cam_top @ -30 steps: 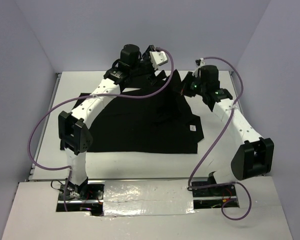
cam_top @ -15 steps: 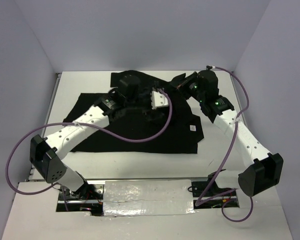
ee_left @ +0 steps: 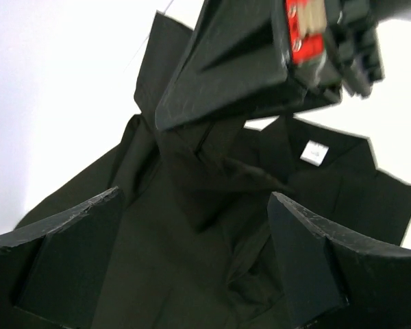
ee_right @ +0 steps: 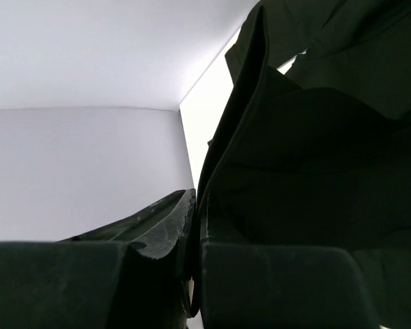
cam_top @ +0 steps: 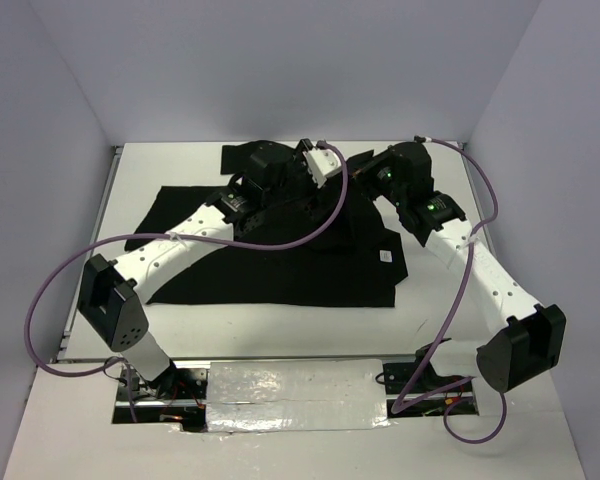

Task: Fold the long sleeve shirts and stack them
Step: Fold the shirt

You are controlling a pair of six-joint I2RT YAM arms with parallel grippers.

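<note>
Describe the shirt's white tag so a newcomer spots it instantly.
On the white table lies a black long sleeve shirt. Near its right edge, toward the front corner, sits a small white tag. It is the only light patch on the dark cloth.

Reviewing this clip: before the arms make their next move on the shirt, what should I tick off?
1. Grip of the right hand on the plain black long-sleeved fabric shirt: ok, a fold sits pinched in it.
2. Is the left hand open and empty: ok.
3. Is the left hand touching the cloth: cannot tell.
4. Shirt lying wholly on the white table: not ok, a fold is held up by the right hand.
5. Shirt flat: not ok, bunched at the far side by the hands.
6. Shirt's small white tag in sight: ok.
</note>
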